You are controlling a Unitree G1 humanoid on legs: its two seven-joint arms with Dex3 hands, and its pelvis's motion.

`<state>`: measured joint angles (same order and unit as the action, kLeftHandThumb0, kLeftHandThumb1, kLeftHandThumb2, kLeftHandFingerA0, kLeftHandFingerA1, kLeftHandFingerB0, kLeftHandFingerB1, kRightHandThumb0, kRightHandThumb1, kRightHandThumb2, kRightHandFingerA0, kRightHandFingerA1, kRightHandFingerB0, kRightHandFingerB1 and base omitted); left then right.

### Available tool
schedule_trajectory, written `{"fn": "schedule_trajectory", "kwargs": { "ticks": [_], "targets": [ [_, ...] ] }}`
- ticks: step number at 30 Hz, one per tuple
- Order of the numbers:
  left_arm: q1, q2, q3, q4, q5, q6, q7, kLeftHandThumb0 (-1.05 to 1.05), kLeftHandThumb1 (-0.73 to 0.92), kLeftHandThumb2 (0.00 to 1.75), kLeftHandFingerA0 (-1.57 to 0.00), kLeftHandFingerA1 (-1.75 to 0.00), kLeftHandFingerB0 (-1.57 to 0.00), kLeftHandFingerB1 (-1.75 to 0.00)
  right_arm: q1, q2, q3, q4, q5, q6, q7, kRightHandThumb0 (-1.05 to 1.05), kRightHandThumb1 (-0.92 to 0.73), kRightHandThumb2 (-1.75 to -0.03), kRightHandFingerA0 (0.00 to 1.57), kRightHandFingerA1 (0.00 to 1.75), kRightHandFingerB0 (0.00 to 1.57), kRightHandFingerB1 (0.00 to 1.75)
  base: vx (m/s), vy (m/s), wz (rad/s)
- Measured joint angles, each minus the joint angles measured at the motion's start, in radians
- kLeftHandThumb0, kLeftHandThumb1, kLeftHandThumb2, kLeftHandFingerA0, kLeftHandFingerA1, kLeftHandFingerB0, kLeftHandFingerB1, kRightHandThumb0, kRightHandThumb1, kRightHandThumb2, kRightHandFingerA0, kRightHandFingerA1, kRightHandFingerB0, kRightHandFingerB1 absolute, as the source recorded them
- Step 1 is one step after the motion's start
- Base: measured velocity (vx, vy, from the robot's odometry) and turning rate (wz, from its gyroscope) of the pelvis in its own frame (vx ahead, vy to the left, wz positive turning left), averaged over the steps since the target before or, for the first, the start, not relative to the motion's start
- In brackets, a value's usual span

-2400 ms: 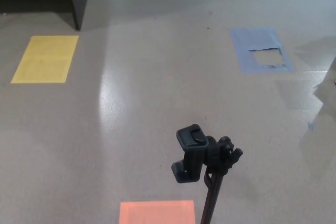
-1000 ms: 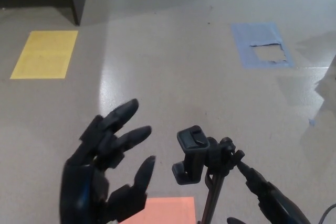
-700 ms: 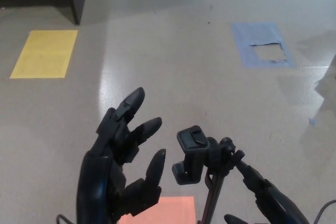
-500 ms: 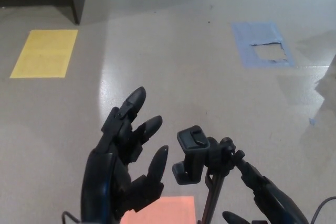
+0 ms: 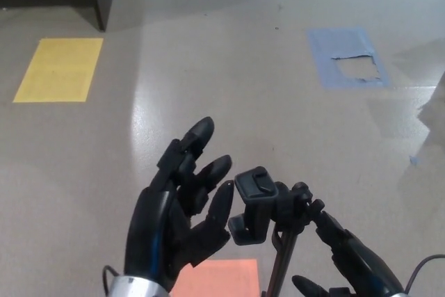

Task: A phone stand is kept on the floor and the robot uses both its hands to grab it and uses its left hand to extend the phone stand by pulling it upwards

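While left hand (image 5: 182, 217) spreads wide beside phone stand (image 5: 268, 210), right hand (image 5: 351, 259) unclear, floor (image 5: 229, 81) with yellow and blue patches beyond.

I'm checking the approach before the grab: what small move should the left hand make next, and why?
Probably ease the left hand a little further right and close its fingers around the stand. The hand is open with fingers spread, its nearest fingertip right beside the clamp head but not gripping it. The right hand reaches toward the stand's other side.

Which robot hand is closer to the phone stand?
The right hand: one fingertip seems to touch the phone stand by its knob. The left hand hangs open just beside the clamp, fingers spread, apparently not quite touching.
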<state>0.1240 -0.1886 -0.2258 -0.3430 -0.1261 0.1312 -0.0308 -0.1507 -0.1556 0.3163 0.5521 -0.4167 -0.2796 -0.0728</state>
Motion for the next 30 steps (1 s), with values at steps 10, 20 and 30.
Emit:
{"fn": "schedule_trajectory", "kwargs": {
  "ticks": [10,20,30],
  "targets": [
    [-0.035,0.0,-0.033,0.0,-0.049,0.132,-0.024,-0.88,0.63,0.99,-0.09,-0.49,-0.05,-0.23,-0.025,0.001,0.003,0.061,-0.009,-0.013,-0.005,-1.05,-0.87,-0.68,0.0,0.24,0.0,0.45,0.0,0.0,0.0],
    [-0.049,0.001,-0.065,0.0,-0.1,0.26,-0.047,-0.93,0.64,1.02,-0.21,-0.55,-0.04,-0.25,-0.063,-0.011,0.043,0.11,-0.046,-0.031,-0.034,-1.05,-0.92,-0.84,0.0,0.27,0.0,0.35,0.0,0.0,0.0],
    [-0.062,0.001,-0.086,-0.015,-0.139,0.37,-0.052,-0.64,0.52,0.68,-0.5,-0.73,-0.51,-0.54,-0.093,-0.027,0.076,0.157,-0.088,-0.064,-0.078,-1.05,-0.77,-0.7,0.26,1.13,0.33,1.06,0.0,0.0,0.0]
  ]
}}
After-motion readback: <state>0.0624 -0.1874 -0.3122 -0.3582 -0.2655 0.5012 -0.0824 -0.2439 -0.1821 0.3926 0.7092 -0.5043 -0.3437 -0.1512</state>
